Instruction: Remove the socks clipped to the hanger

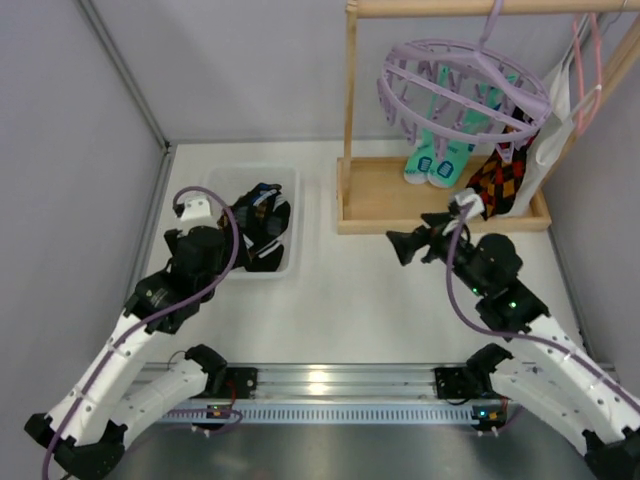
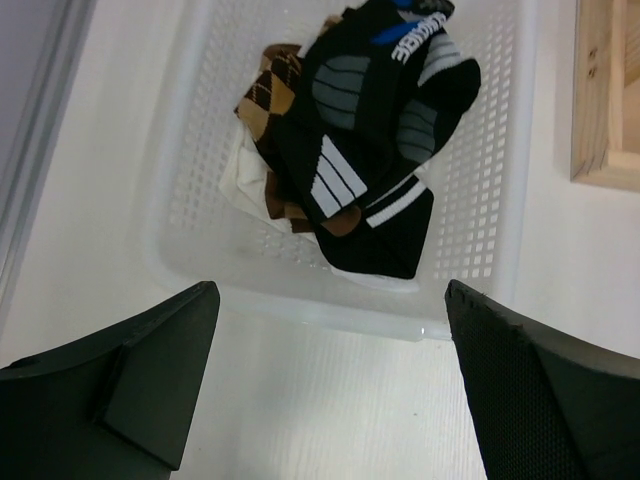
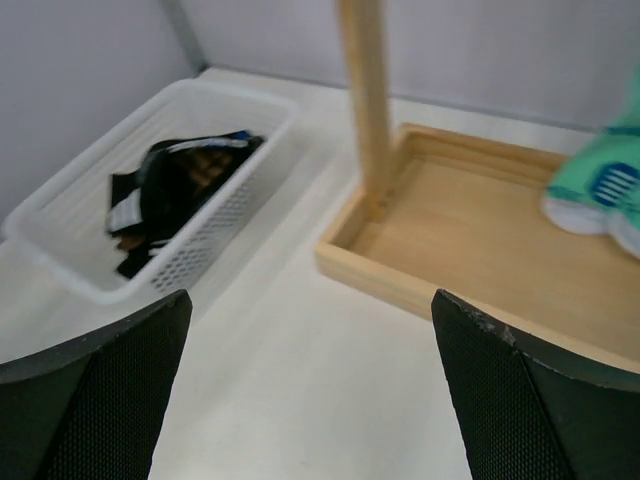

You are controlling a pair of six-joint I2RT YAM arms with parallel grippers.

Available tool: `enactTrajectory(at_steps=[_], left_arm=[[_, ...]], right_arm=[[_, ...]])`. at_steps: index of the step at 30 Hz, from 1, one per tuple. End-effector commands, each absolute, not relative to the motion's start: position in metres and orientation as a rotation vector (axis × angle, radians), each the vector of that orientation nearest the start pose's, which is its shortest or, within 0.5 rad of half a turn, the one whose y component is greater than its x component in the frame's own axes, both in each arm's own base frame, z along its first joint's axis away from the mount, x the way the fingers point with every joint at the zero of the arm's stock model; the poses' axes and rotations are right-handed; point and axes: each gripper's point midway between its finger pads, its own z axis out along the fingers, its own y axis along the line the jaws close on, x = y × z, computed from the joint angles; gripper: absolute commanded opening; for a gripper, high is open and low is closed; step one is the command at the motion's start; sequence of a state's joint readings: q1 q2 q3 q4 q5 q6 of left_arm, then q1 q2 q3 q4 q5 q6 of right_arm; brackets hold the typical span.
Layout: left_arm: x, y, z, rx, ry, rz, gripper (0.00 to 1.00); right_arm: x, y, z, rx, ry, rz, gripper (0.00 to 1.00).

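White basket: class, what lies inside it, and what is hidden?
Inside the white basket lie black socks with grey and white marks, over a brown argyle sock. Whatever lies beneath the pile is covered.

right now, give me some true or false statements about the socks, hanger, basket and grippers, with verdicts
1. The teal socks hang from the lavender hanger. True.
2. The white basket is empty. False: it holds a pile of dark socks.
3. Both grippers are shut on socks. False: the left gripper and the right gripper are open and hold nothing.
4. An orange-and-black argyle sock hangs beside the teal ones. True.
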State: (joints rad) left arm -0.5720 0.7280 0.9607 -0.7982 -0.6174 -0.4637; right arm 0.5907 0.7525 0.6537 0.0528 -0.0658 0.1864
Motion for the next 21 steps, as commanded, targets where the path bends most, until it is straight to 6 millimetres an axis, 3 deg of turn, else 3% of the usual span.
enactTrajectory(at_steps=[1,2,3,5,6,7,10,15,16,19,21], left_arm=[[0.24,-0.069,0.244,-0.155,2.047,-0.08,0.98],[0.24,-0.071,0.241,-0.144,2.06,-0.08,0.98],[0.241,-0.074,0.238,-0.133,2.074,-0.087,0.98],[0.241,-0.075,0.238,-0.125,2.076,-0.091,0.98],[0.24,-0.074,0.239,-0.128,2.071,-0.095,0.98],[0.239,-0.074,0.239,-0.127,2.068,-0.096,0.98],[0.236,-0.072,0.242,-0.134,2.05,-0.107,0.98],[0.235,-0.075,0.244,-0.12,2.043,-0.138,0.98],[0.235,-0.077,0.244,-0.113,2.045,-0.144,0.98],[0.234,-0.079,0.244,-0.103,2.046,-0.16,0.98],[0.233,-0.081,0.245,-0.096,2.045,-0.175,0.98]], right_arm=[[0.276,0.104,0.248,-0.054,1.703,0.331,0.99],[0.279,0.086,0.249,0.009,1.719,0.286,0.99],[0.283,0.052,0.24,0.126,1.755,0.202,0.99],[0.284,0.022,0.241,0.219,1.742,0.143,0.99],[0.286,-0.004,0.245,0.296,1.711,0.085,0.99],[0.286,-0.009,0.245,0.306,1.705,0.083,1.0],[0.285,-0.052,0.244,0.462,1.676,-0.029,0.99],[0.304,-0.068,0.231,0.454,1.698,-0.039,0.98],[0.313,-0.055,0.231,0.373,1.704,0.039,0.95],[0.342,-0.045,0.231,0.238,1.693,0.099,0.9],[0.358,-0.052,0.226,0.229,1.699,0.071,0.84]])
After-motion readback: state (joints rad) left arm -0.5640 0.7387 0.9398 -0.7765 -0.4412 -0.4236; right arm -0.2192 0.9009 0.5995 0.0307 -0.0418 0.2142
